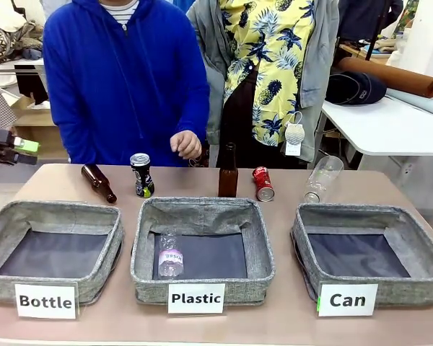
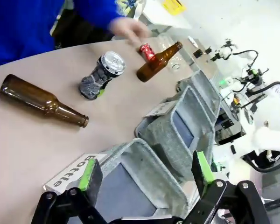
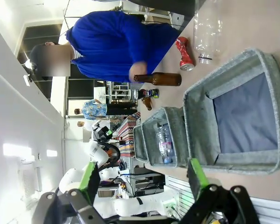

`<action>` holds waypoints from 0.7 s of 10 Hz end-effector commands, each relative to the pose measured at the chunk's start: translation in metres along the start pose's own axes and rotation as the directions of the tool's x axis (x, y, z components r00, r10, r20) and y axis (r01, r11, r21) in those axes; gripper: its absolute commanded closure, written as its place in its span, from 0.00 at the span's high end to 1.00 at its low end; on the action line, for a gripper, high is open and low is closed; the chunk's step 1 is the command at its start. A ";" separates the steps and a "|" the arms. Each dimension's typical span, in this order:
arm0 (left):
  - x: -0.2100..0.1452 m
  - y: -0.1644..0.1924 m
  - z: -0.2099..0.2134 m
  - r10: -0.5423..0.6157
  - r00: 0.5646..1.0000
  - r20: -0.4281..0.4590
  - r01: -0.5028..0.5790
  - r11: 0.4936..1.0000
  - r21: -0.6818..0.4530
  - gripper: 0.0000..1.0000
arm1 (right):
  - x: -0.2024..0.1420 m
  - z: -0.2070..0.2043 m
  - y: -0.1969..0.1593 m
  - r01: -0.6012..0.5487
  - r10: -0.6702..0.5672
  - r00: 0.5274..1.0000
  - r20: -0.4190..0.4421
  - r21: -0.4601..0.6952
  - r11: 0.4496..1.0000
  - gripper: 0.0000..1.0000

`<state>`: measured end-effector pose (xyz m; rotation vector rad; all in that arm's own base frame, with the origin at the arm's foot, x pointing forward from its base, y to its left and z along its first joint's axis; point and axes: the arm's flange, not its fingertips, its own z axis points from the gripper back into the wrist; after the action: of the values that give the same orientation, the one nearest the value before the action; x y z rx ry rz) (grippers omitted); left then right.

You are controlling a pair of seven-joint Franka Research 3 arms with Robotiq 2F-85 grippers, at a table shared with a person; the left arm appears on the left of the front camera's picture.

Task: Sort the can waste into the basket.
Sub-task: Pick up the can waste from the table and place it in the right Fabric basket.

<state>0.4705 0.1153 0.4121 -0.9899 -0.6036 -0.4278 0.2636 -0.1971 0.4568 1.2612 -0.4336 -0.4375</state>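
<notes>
Both cans stand or lie on the desk (image 1: 274,317); neither is in the Can basket (image 1: 411,288), which is set at the robot's right end of the row and appears empty. The left fingers (image 2: 89,173) and the right fingers (image 3: 196,173) are spread wide with nothing held, well back from the cans.

The red can (image 1: 263,183) is laid on its side between the upright brown bottle (image 1: 228,171) and a clear bottle (image 1: 323,178), near both. That brown bottle could be toppled by wide fingers, and the can could be rolled away if nudged. The black can (image 1: 141,175) looks dented, so a slip from the grip may be expected. A person's hand (image 1: 185,145) is held near it, so a collision could be caused. Since the baskets look alike, a drop into the Plastic basket (image 1: 202,209) is possible on the way across.

Counted:
- two cans
- two brown bottles, a lying brown bottle (image 1: 99,182) besides the upright one
- two clear bottles, the second clear bottle (image 1: 170,254) inside the Plastic basket
- three baskets, the Bottle basket (image 1: 58,213) being the third
</notes>
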 end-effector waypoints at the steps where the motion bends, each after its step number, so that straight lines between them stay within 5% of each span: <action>1: 0.004 -0.012 -0.030 -0.094 0.996 -0.004 0.094 0.995 0.017 1.00 | 0.004 0.001 0.001 -0.030 0.030 1.000 0.007 0.022 0.999 1.00; 3: 0.012 -0.014 -0.067 -0.231 0.973 -0.004 0.231 0.971 0.054 1.00 | 0.004 0.001 0.001 -0.030 0.030 1.000 0.007 0.022 0.999 1.00; 7: 0.017 -0.006 -0.128 -0.567 0.823 -0.039 0.567 0.814 0.126 1.00 | 0.004 0.001 0.001 -0.030 0.030 1.000 0.007 0.022 0.999 1.00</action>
<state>0.5146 -0.0013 0.3848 -0.6757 -0.8316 -0.8788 0.2638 -0.1974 0.4570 1.2603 -0.4333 -0.4365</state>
